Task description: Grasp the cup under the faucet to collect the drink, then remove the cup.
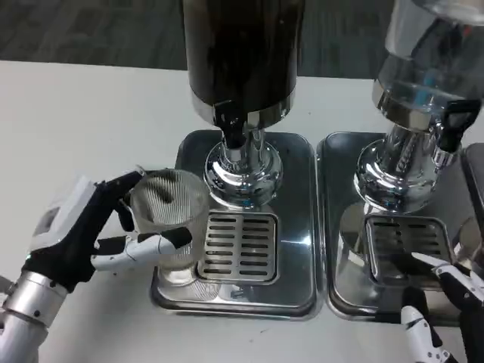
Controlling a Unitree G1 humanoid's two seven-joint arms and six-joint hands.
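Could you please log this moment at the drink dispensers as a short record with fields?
cup: clear ribbed cup, held upright just over the left drip tray, beside its grille and left of the faucet, apparently empty
left hand: left hand holds the cup, fingers around its side
right hand: right hand low over the right drip tray, fingers apart, holding nothing
faucet: black faucet of the dark dispenser, no stream visible
second dispenser: clear dispenser on the right

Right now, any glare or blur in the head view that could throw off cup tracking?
Head view: strong specular reflections on both chrome trays and the dispenser base; the clear cup in the left hand is low-contrast against the metal; the right dispenser looks soft and blown out.
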